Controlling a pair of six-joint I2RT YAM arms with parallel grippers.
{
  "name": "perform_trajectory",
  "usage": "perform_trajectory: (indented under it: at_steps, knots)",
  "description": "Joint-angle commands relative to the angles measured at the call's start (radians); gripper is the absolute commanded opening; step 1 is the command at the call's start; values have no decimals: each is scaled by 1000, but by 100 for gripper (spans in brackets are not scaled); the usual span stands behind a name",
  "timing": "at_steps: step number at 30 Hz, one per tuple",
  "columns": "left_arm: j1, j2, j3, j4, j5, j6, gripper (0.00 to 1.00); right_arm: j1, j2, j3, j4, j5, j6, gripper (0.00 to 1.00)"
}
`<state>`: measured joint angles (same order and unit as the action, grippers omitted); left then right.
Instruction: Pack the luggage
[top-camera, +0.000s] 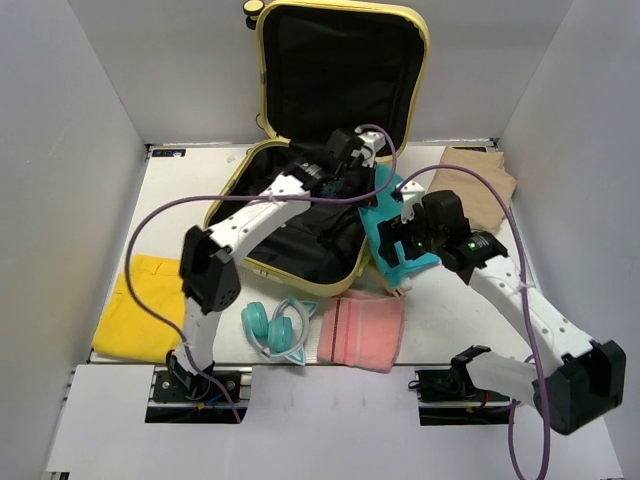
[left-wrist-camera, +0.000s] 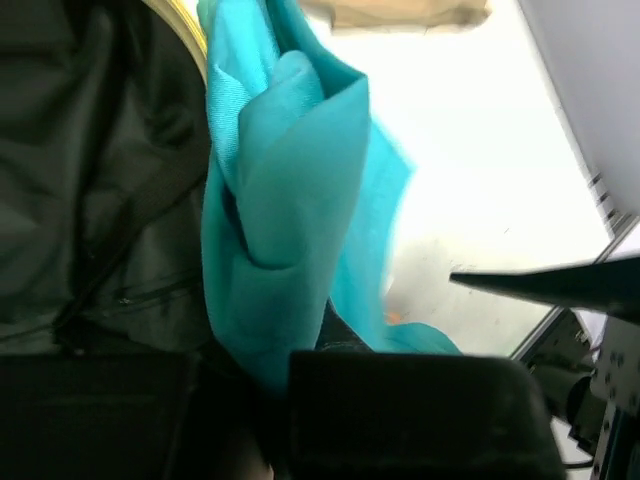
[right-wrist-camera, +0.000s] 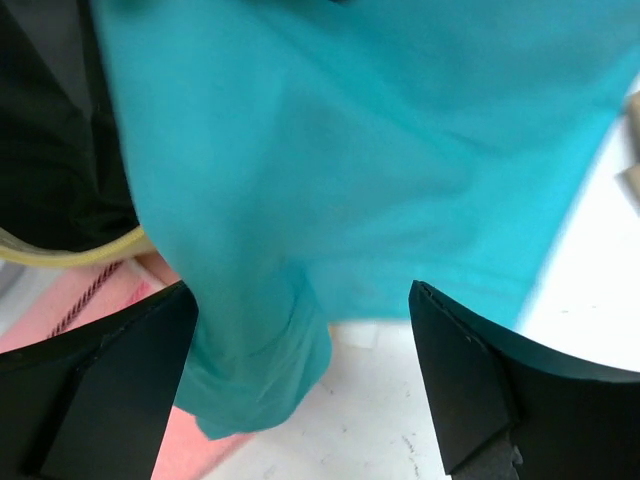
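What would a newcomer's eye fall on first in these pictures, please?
The open pale yellow luggage dominates the far middle of the table, its lid raised. Next comes the teal cloth hanging at its right edge, pinched by the left gripper, with the right gripper open at its hanging end. Teal headphones and a pink towel lie near the front.

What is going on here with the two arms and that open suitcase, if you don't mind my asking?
The robot is packing the open yellow suitcase. The left gripper is shut on a teal cloth at the suitcase's right side, while the right gripper is open close to the same cloth. A yellow cloth, teal headphones, a pink towel and a tan cloth lie on the table outside the suitcase.
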<state>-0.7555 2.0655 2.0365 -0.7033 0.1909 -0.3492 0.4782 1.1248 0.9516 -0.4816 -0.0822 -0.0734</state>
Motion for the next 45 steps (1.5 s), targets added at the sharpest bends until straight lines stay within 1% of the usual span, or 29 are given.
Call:
perform_trajectory:
  at_steps: [1,2,3,4,5,6,7,8,10,11,13,14,15,17,18,19,20,21,24,26,30,34,35,36,39,43,45]
  knots:
    - [42,-229,-91,145,-70,13,0,-4,-66,-4,52,108,15,90]
    - [71,-249,-123,197,-83,4,0,-4,-77,-14,60,128,17,90]
    - [84,-321,-193,218,-82,-11,0,2,-89,-17,63,136,15,90]
    - [96,-343,-269,238,-84,-29,0,-6,-89,-23,69,143,14,90]
    - [135,-390,-300,252,-84,-40,0,-3,-94,-27,72,151,15,90]
    - [143,-428,-368,289,-84,-56,0,-7,-97,-27,75,154,12,90]
    - [156,-468,-431,300,-97,-60,0,-4,-95,-28,80,157,14,90]
    - [191,-491,-500,333,-116,-63,0,-6,-92,-27,77,157,14,90]
    - [223,-568,-576,379,-137,-91,0,-6,-86,-27,77,163,9,90]
    - [243,-585,-684,398,-133,-93,0,-9,-83,-25,72,173,11,90]
    - [268,-632,-743,459,-125,-119,0,-4,-77,-31,72,174,11,90]
    - [281,-640,-851,485,-117,-132,0,-6,-77,-33,78,176,9,90]
    - [289,-653,-883,557,-105,-137,0,-4,-73,-34,78,171,6,90]
    - [291,-653,-985,594,-93,-154,0,-6,-69,-42,81,173,9,90]
    - [297,-650,-1039,682,-55,-155,0,-6,-65,-48,84,174,9,90]
    - [298,-644,-1062,697,-45,-174,0,-4,-62,-57,92,177,12,90]
    - [301,-633,-1099,764,-27,-175,0,-3,-62,-60,100,177,15,90]
    - [303,-622,-1127,793,-18,-183,0,-4,-56,-68,127,179,15,90]
    - [303,-594,-1160,840,1,-198,0,-4,-19,-80,204,176,53,90]
    - [303,-590,-1177,858,-5,-211,0,-7,19,-27,203,185,98,90]
    - [303,-602,-1242,956,-60,-237,0,-6,75,50,213,191,170,90]
    - [306,-610,-1262,970,-93,-235,0,-6,159,131,218,136,239,90]
    - [303,-610,-1265,972,-106,-240,0,-7,179,169,219,139,300,90]
    - [303,-616,-1268,982,-108,-240,0,-6,196,179,221,127,320,90]
    - [303,-625,-1296,1028,-116,-238,0,-7,248,225,187,157,420,90]
    - [303,-634,-1293,1032,-111,-220,0,-7,316,259,149,254,495,90]
    - [305,-636,-1289,1028,-104,-209,0,-10,342,278,127,310,526,86]
